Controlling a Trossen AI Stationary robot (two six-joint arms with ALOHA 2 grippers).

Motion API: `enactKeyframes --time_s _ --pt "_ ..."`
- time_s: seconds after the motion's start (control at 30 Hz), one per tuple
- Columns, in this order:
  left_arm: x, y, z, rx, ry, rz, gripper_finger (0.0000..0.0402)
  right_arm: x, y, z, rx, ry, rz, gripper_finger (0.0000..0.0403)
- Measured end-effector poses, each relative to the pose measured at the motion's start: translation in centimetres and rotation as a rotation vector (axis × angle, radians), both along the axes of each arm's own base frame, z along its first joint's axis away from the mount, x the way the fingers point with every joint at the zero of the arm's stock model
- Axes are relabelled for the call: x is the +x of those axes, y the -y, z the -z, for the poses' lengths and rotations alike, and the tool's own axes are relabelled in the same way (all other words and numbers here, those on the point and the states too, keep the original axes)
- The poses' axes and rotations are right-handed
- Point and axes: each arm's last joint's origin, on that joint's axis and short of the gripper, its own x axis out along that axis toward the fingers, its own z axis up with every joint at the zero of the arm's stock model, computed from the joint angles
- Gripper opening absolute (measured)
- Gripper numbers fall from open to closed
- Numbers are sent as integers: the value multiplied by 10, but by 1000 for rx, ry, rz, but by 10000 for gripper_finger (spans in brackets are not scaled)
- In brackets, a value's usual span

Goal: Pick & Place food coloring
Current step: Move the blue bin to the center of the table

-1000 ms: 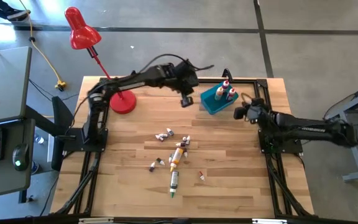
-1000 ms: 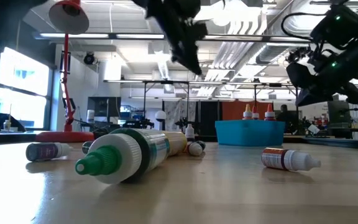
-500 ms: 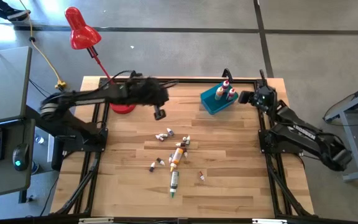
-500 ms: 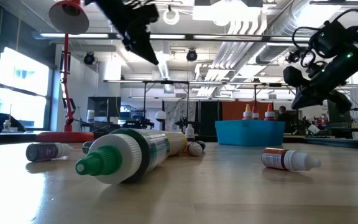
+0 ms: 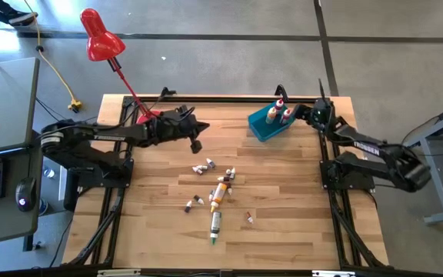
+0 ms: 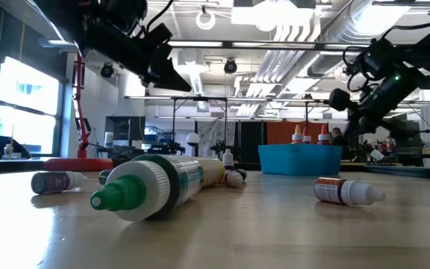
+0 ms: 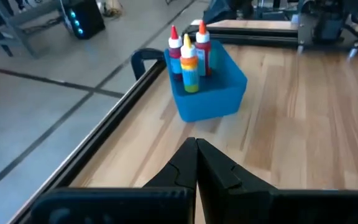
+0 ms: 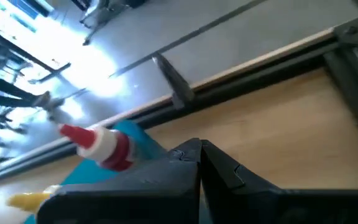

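The pale wooden table (image 5: 283, 223) carries a blue plastic bin (image 5: 266, 125) at its far right, with three upright red- and yellow-capped bottles (image 5: 281, 113) inside. The left gripper (image 5: 196, 144) hangs above the far left-centre, fingers pressed together, empty. The right gripper (image 5: 311, 115) sits just right of the bin, likewise closed and empty. The remaining small food coloring bottles and tubes (image 5: 217, 192) lie scattered mid-table, the green-tipped tube (image 5: 215, 225) nearest.

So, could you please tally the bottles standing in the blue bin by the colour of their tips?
Red-tipped bottles: 2
Yellow-tipped bottle: 1
Total standing in the blue bin: 3
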Motion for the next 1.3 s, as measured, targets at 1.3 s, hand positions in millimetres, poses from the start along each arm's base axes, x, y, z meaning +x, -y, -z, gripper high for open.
enactKeyframes --time_s 1.3 --pt "-2 -9 5 -27 -18 -130 0 60 -4 52 127 56 -126 0"
